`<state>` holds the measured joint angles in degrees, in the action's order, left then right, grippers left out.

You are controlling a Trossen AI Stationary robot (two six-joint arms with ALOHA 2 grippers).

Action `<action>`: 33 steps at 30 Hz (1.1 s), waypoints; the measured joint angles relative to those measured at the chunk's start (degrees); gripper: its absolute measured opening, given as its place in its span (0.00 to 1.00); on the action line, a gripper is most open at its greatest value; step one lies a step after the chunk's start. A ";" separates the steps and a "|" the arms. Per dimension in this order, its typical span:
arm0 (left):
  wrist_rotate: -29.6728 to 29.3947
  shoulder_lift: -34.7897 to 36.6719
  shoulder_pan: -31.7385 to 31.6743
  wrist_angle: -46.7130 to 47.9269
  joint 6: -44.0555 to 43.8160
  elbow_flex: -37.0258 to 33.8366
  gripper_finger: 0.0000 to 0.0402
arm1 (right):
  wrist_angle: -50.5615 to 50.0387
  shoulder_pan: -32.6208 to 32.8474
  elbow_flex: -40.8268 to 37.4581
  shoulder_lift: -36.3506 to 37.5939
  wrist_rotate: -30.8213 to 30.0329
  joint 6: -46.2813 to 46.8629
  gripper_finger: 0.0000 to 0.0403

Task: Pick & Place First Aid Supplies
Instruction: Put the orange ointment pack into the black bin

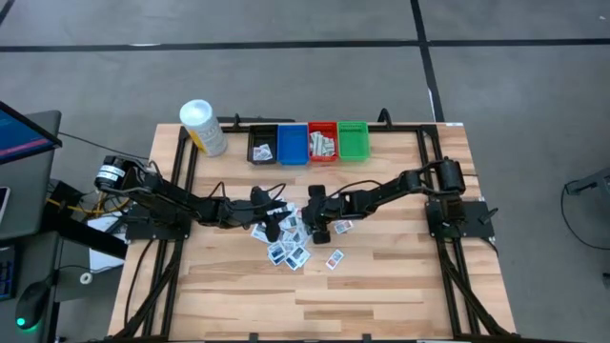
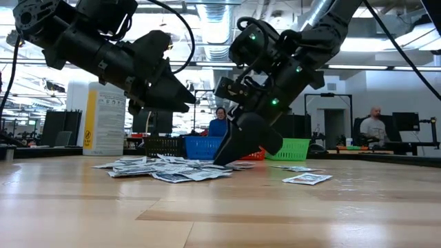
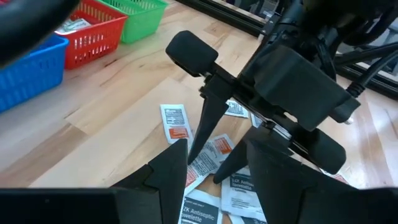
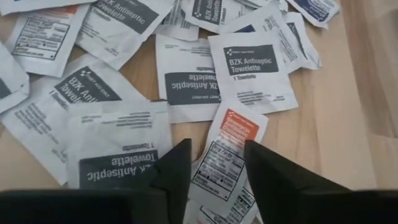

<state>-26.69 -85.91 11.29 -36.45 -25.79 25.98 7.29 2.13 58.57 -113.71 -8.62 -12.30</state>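
the packets [image 1: 286, 238] lie in a loose, overlapping heap near the middle of the table [image 1: 381, 286], with a couple of stray packets [image 1: 335, 259] just beside it; the bins [image 1: 308, 143] stand in a row at the far edge, well apart from the heap, some already holding packets

the right gripper [image 4: 214, 165] is down over the heap, its fingers spread with a gap between them and nothing pinched; that gap straddles an orange-marked packet [image 4: 230, 149] that lies partly over a grey-labelled towelette packet [image 4: 118, 149]. in the low view its fingertips sit at or just above the paper; whether they touch cannot be told

the left gripper [image 3: 208, 168] hangs above the heap's other side, fingers also spread and empty, looking across at the right gripper

the packets look very light, thin and flat, likely smooth foil or coated paper, so they will probably slide on the wood and on each other instead of lifting. a flat face offers little to pinch; the better hold seems an edge or corner that rides up over a neighbour, such as the orange-marked packet's raised end. a pinch may also drag up the sheet beneath, and a soft packet may buckle or slip out
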 joint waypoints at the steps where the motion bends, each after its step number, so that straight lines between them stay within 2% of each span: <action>1: 0.51 0.00 0.00 0.00 -0.09 0.00 0.42 | -0.10 0.04 0.00 0.00 0.01 -0.34 0.33; 14: 1.44 0.00 0.00 0.00 -0.04 0.00 0.42 | -0.86 -0.35 -0.07 0.00 -0.26 -2.20 0.01; 19: 1.44 0.00 0.00 0.00 1.28 0.00 0.42 | -1.10 -0.66 -0.07 0.10 -1.03 -2.22 0.00; 22: 1.44 0.00 0.00 0.00 1.58 0.02 0.42 | -2.07 -0.04 -0.26 1.14 -3.75 -1.89 0.00; 33: 1.32 0.04 -2.66 -0.92 12.17 0.04 0.42 | -5.62 4.33 -0.19 10.45 -9.50 0.23 0.00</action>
<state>-25.37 -85.86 8.63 -37.36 -13.62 26.02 1.67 6.46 58.38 -103.26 -18.12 -12.07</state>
